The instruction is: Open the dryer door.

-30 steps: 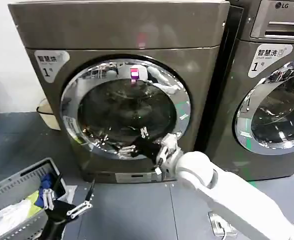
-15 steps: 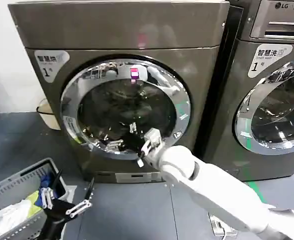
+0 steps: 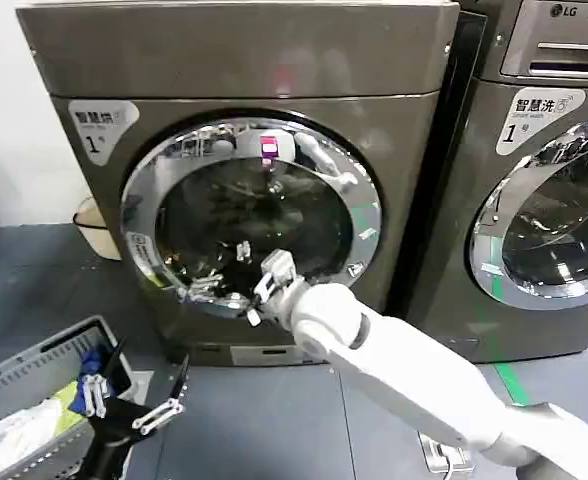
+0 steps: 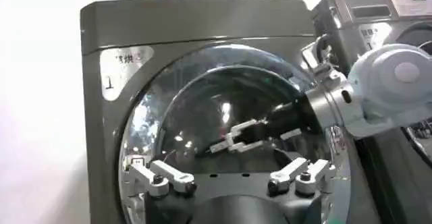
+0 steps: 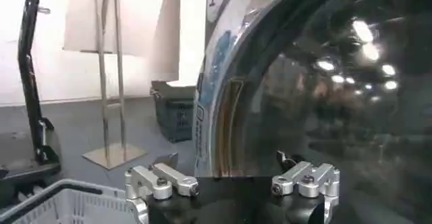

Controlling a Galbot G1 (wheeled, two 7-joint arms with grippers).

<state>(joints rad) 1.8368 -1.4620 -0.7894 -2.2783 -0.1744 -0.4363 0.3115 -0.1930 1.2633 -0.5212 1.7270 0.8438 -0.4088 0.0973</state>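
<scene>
The dryer door point(image 3: 249, 215), a round porthole with a wide chrome rim and dark glass, lies shut against the machine's grey front. My right arm reaches across its lower part, and the right gripper point(image 3: 220, 273) is open at the door's lower-left rim. In the right wrist view the chrome rim point(image 5: 217, 84) runs between the spread fingers of the right gripper point(image 5: 233, 182), with the dark glass point(image 5: 331, 104) to one side. My left gripper point(image 3: 139, 408) hangs open low at the left, well away from the door. The left wrist view shows the door point(image 4: 223, 110), the right gripper point(image 4: 233, 136) before it, and the open left gripper point(image 4: 233, 178).
A grey basket point(image 3: 14, 375) holding laundry sits on the floor at the lower left. The LG-marked machine point(image 3: 549, 190) stands right beside the dryer. A beige tub point(image 3: 92, 225) is against the wall at the left. A metal stand point(image 5: 111, 77) rises farther off.
My right gripper has slid leftward along the lower part of the door, from lower right to the lower-left rim. The left arm has stayed put.
</scene>
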